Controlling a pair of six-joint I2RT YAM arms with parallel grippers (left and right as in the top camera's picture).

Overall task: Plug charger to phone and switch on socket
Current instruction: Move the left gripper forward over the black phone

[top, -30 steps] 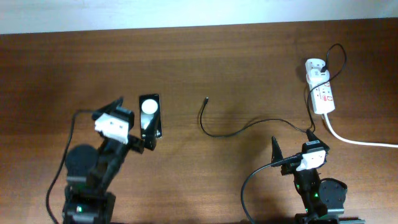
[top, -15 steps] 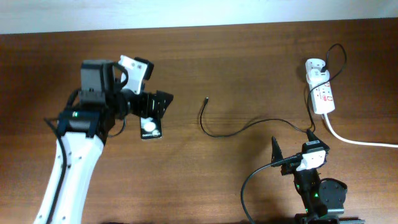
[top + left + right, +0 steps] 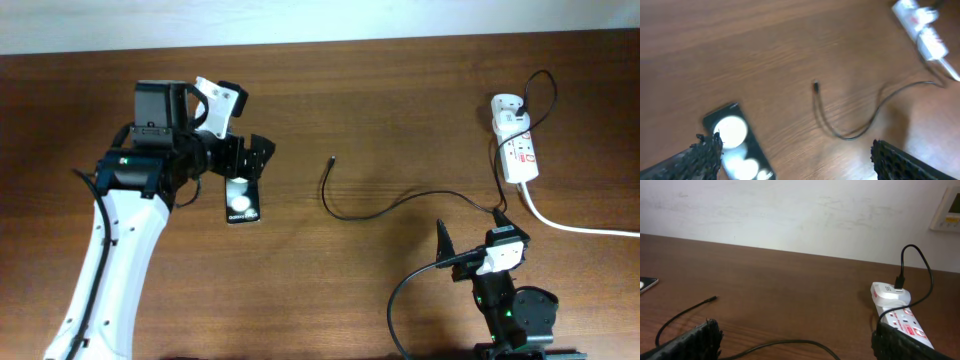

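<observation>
- The right gripper (image 3: 470,235) sat nearest, at the near right edge of the table (image 3: 330,300). Its jaws were spread wide with nothing between them.
- Just beyond it, the charger (image 3: 440,193) lay as a thin black line on the wood. It curved leftward from in front of the right gripper, then hooked up toward mid-table.
- Left of that curve the phone (image 3: 241,200) lay flat, screen up, with round white reflections on the glass. It was well apart from the cable.
- The left gripper (image 3: 250,160) hung over the far end of the phone, jaws released and wide apart, gripping nothing. In the left wrist view the phone lay near one finger rather than centred between the two.
- The charger's plug tip (image 3: 332,158) rested bare on the table, between the phone and the socket, touching neither.
- At the far right the socket (image 3: 522,155) lay lengthwise, with red markings on its top. Its thick white cord (image 3: 575,227) ran from the near end toward the right edge.
- The white adapter (image 3: 507,105) sat plugged into the socket's far end. The black cable looped out of it and back down past the strip.
- Whether the socket's switch was on could not be told.
- Farthest off, in the right wrist view, a pale wall (image 3: 790,215) rose behind the table's edge.
</observation>
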